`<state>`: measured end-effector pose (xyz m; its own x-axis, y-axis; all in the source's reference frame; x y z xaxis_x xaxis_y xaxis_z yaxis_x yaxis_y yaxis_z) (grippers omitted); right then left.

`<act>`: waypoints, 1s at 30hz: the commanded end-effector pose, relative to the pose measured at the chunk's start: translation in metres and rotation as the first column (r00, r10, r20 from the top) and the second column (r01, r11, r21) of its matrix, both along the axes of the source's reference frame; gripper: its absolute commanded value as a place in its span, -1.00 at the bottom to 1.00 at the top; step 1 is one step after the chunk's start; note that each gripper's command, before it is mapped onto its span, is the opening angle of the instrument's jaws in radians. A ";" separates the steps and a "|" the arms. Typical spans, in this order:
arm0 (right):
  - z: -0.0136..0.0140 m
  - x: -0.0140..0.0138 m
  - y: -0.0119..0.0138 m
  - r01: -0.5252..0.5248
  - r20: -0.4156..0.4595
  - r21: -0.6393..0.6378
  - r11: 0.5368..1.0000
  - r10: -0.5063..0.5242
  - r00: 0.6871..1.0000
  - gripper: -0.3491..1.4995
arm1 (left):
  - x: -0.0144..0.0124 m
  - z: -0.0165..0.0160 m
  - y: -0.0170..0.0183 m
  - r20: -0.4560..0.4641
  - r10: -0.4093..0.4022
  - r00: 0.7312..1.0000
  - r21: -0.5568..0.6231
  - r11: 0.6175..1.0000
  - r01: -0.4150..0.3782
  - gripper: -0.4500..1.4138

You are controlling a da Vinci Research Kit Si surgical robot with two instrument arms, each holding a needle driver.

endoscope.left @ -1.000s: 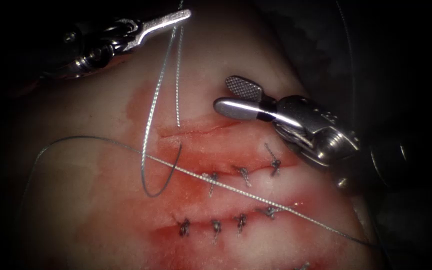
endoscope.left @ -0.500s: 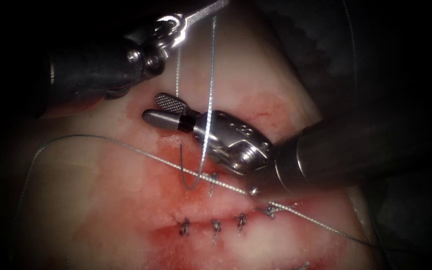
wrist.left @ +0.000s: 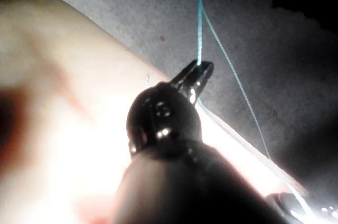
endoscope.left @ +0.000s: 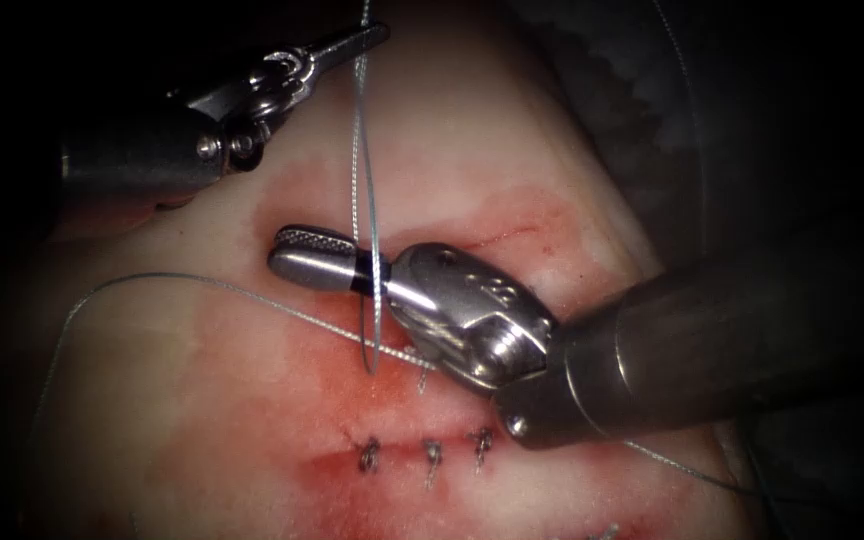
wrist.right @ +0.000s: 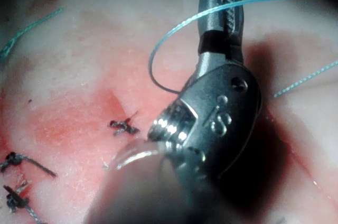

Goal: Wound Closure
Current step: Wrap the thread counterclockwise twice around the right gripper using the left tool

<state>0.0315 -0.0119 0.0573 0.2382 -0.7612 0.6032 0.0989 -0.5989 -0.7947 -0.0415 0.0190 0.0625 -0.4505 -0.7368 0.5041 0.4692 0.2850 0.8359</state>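
My left tool [endoscope.left: 367,37] is at the upper left of the tissue [endoscope.left: 202,420], jaws shut on the thread [endoscope.left: 356,150]. In the left wrist view the thread [wrist.left: 199,34] rises from those shut jaws [wrist.left: 203,71]. The thread hangs down from the tool as a narrow loop [endoscope.left: 372,345]. The loop drapes across the neck of my right tool [endoscope.left: 287,255], just behind its jaws. Those jaws stand slightly open, point left and hold nothing. The right wrist view shows the thread [wrist.right: 174,34] curving past the right tool [wrist.right: 221,2].
A long strand of thread [endoscope.left: 202,283] runs from the left across the tissue and under the right tool toward the lower right. Several knotted stitches [endoscope.left: 430,455] close a cut below the tool. Red fluid [endoscope.left: 282,400] stains the tissue. A thin open cut [endoscope.left: 507,235] lies behind the right tool.
My right tool has moved left across the tissue, and the hanging loop now lies around its neck. The loop has become narrower and shorter. The left tool shifted right, then back.
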 end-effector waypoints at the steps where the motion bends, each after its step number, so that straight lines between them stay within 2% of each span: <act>1: 0.0000 0.0010 -0.0004 -0.003 -0.028 0.004 1.000 0.003 1.000 -0.49 | -0.0007 0.0007 0.0003 -0.004 -0.001 1.000 -0.003 1.000 0.001 -1.00; 3: -0.0004 0.0010 -0.0002 0.005 -0.057 0.003 1.000 -0.005 0.998 -0.36 | -0.0007 0.0011 0.0000 -0.015 0.003 1.000 -0.005 1.000 -0.004 -1.00; 11: -0.0012 0.0006 0.0007 -0.010 -0.085 0.019 1.000 0.012 0.996 -0.26 | 0.0005 0.0013 -0.0004 -0.039 0.009 0.999 -0.002 1.000 -0.009 -1.00; 16: -0.0015 0.0001 0.0013 -0.027 -0.106 0.023 0.999 0.029 0.994 0.04 | 0.0016 0.0016 -0.0010 -0.061 0.010 0.998 0.001 1.000 -0.010 -1.00; 18: -0.0016 0.0000 0.0016 -0.035 -0.112 0.025 0.999 0.037 0.993 0.05 | 0.0018 0.0018 -0.0011 -0.074 0.015 0.997 0.005 1.000 -0.014 -1.00; 21: -0.0016 -0.0001 0.0024 -0.077 -0.117 0.035 0.996 0.081 0.990 0.09 | 0.0018 0.0021 -0.0016 -0.089 0.024 0.996 0.008 1.000 -0.023 -1.00; 23: -0.0016 -0.0001 0.0032 -0.118 -0.109 0.046 0.992 0.123 0.986 0.22 | 0.0019 0.0023 -0.0020 -0.115 0.039 0.993 0.014 0.999 -0.037 -1.00; 30: -0.0002 -0.0008 0.0050 -0.229 -0.043 0.058 0.972 0.232 0.972 0.22 | 0.0018 0.0021 -0.0034 -0.156 0.087 0.984 0.039 0.996 -0.081 -1.00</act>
<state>0.0300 -0.0068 0.0565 0.4396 -0.7121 0.5474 0.1926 -0.5205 -0.8319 -0.0391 0.0148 0.0642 -0.2966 -0.7901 0.5365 0.5703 0.3040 0.7631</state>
